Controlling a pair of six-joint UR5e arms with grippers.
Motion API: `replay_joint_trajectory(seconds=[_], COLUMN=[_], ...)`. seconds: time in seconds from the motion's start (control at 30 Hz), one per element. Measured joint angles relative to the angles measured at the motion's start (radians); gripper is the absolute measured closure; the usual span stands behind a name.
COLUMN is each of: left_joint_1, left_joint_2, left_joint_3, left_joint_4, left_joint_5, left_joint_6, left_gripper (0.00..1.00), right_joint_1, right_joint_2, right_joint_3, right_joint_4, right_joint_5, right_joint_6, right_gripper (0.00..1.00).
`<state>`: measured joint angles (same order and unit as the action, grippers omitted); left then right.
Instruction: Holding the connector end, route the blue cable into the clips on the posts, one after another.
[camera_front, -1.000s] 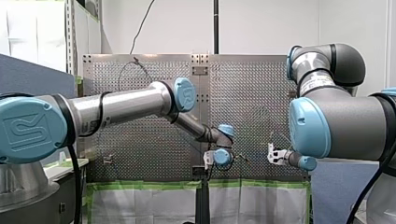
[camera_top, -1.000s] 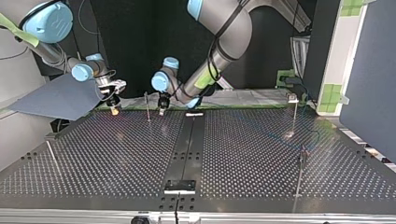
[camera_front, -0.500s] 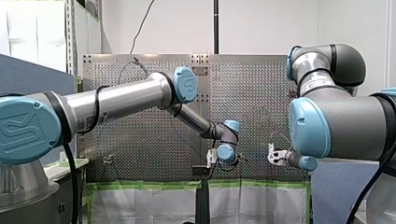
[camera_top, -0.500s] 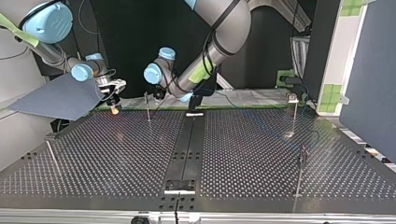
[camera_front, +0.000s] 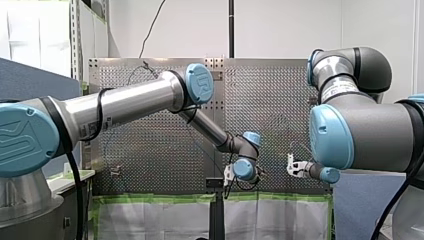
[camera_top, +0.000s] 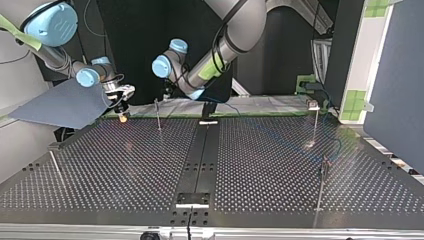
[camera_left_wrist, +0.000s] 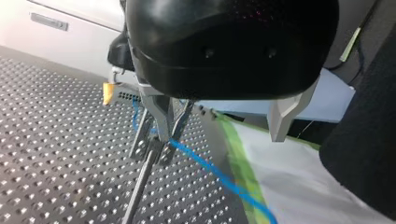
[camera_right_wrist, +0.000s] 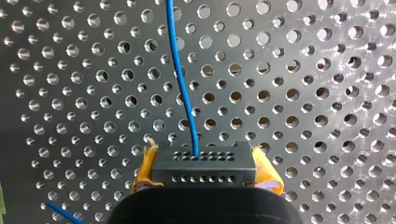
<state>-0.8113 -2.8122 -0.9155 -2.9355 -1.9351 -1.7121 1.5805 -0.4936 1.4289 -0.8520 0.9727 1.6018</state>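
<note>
Right wrist view: I see my right gripper (camera_right_wrist: 204, 173) clenched on the black connector (camera_right_wrist: 204, 163), with the yellow pads (camera_right_wrist: 144, 169) pressing its two short ends.
Connector axis: its long side lies crosswise between the pads, and the holed face points ahead, away from the gripper.
Cable run: the blue cable (camera_right_wrist: 182, 88) leaves the middle of that face and runs almost straight ahead over the perforated panel (camera_right_wrist: 303, 93), with one slight bend.
Left wrist view: my left gripper (camera_left_wrist: 222, 119) hangs released, its metal fingers (camera_left_wrist: 284, 116) well apart, one of them just beside the top of a post (camera_left_wrist: 140, 182).
Clip: the clip (camera_left_wrist: 161, 142) on that post has the cable in it. From there the cable slants off toward the green tape (camera_left_wrist: 231, 149) along the panel's edge.
Top view: that post stands close to the panel's edge under the arms, left of the middle. My right gripper holds the connector farther toward that edge's left corner.
Other posts: a second post (camera_top: 55, 169) stands near the panel's left edge, a third post (camera_top: 316, 122) and a fourth post (camera_top: 321, 187) near its right edge. I cannot tell whether cable sits in their clips.
</note>
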Motion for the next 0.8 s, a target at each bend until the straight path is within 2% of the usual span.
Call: replay_joint_trajectory(seconds=[0.2,0.43,0.8], left_joint_1=[-0.01,-0.017,-0.018], left_joint_2=[0.0,0.0,0.0], left_joint_3=[-0.003,-0.003,-0.003], left_joint_4=[0.034,0.103,0.116], left_joint_5=[0.004,0.005,0.002], left_joint_6=[-0.018,-0.032,-0.04], left_gripper=[0.0,0.0,0.0], right_joint_1=[0.0,0.0,0.0], right_joint_2=[0.0,0.0,0.0], right_joint_3=[0.0,-0.001,0.0], right_joint_4=[0.0,0.001,0.001], right_joint_5=[0.0,0.0,-0.001], right_joint_6=[0.0,0.0,0.001], right_gripper=[1.0,1.0,1.0])
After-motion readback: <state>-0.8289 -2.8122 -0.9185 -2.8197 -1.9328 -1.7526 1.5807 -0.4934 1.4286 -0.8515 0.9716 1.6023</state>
